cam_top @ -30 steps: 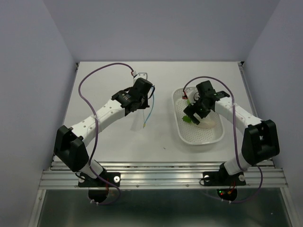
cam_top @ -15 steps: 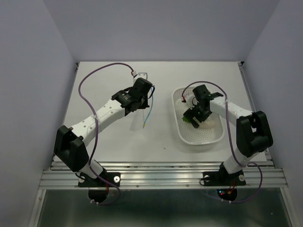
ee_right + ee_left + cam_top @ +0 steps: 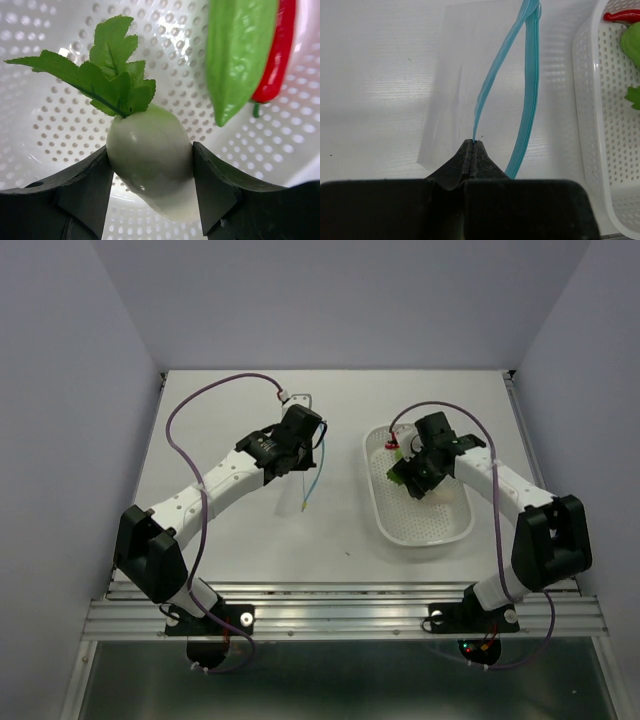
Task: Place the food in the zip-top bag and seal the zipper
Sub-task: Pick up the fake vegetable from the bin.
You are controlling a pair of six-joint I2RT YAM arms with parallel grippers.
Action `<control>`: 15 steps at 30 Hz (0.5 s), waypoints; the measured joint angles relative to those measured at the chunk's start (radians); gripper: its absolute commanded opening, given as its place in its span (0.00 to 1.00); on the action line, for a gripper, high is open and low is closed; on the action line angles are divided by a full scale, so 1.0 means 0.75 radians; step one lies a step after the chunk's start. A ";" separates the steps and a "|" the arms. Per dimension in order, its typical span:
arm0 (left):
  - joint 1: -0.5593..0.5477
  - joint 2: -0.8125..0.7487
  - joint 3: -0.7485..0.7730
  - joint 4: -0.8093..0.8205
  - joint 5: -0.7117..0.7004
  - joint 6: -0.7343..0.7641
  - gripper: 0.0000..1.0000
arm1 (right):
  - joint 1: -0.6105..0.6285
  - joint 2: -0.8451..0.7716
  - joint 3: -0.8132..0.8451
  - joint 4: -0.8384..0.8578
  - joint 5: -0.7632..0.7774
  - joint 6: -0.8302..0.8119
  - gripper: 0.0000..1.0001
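Clamped the white radish [image 3: 149,150] in the right gripper [image 3: 150,185], fingers pressed to either flank of its pale body, over the perforated floor of the white basket [image 3: 45,125]. Held it with its long axis running from the leafy green top, pointed up and to the left in the wrist view, down to the rounded root end nearest the camera. Had the green cucumber [image 3: 239,50] and the red chili [image 3: 281,50] side by side in the basket just beyond, both lengthwise up the wrist view, with the cucumber's tapered tip pointed down. Pinched one track of the light blue zipper [image 3: 532,90] in the closed left gripper [image 3: 472,147], with the other track bowed out to the right and joined to it again at the far corner. Had the zip-top bag [image 3: 450,100] hanging from the left gripper beside the basket, mouth parted, zipper edge lengthwise away from the wrist and turned toward the basket.
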State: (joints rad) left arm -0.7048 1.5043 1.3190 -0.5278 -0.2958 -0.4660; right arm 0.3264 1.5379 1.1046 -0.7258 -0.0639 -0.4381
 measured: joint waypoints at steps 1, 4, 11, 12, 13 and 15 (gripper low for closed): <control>0.000 0.000 0.000 0.000 0.002 -0.006 0.00 | 0.000 -0.025 0.004 0.009 -0.001 0.006 0.18; 0.005 0.000 0.000 0.000 0.009 -0.026 0.00 | 0.000 -0.134 0.036 0.071 -0.034 0.076 0.17; 0.049 0.001 0.047 0.000 0.063 -0.098 0.00 | 0.001 -0.315 0.087 0.421 -0.249 0.469 0.16; 0.055 0.001 0.055 -0.001 0.070 -0.105 0.00 | 0.005 -0.325 0.085 0.522 -0.305 0.585 0.18; 0.063 0.001 0.063 0.001 0.078 -0.113 0.00 | 0.014 -0.330 0.075 0.624 -0.341 0.676 0.17; 0.076 0.004 0.075 0.002 0.090 -0.125 0.00 | 0.033 -0.335 0.032 0.809 -0.393 0.825 0.15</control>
State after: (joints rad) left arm -0.6476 1.5070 1.3754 -0.5266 -0.2287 -0.5598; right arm 0.3511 1.2869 1.1286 -0.1192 -0.3588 0.1806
